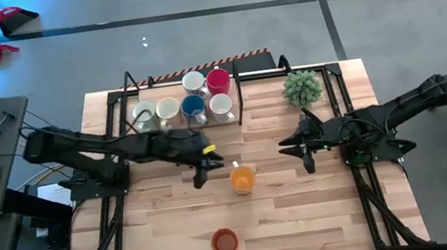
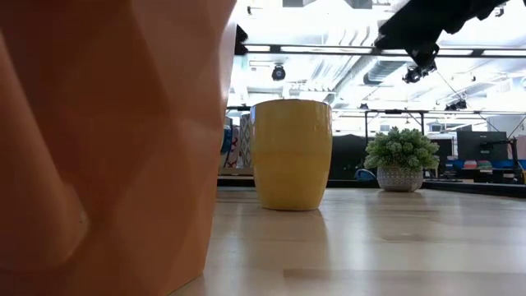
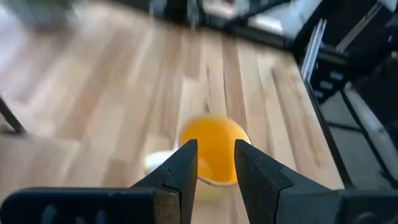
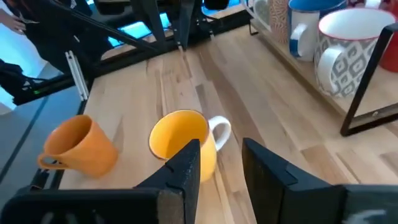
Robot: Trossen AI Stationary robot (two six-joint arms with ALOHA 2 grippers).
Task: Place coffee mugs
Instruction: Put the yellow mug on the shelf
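A yellow mug [image 1: 242, 178] with a white handle [image 4: 221, 130] stands upright on the wooden table's middle. A red-orange mug [image 1: 225, 243] stands near the front edge and fills the left of the low view [image 2: 107, 140]. Several more mugs, white, blue [image 1: 194, 106] and red [image 1: 218, 79], stand grouped at the far edge. My left gripper [image 1: 205, 170] hovers open just left of the yellow mug [image 3: 211, 146], which shows beyond its fingers. My right gripper [image 1: 299, 148] hangs open to that mug's right, pointing toward it [image 4: 180, 140], with nothing between its fingers.
A small green potted plant [image 1: 302, 87] stands at the far right of the table. A black frame [image 4: 367, 93] borders the raised spot where the far mugs stand. Bare wood lies between the yellow mug and the right gripper and along the near edge.
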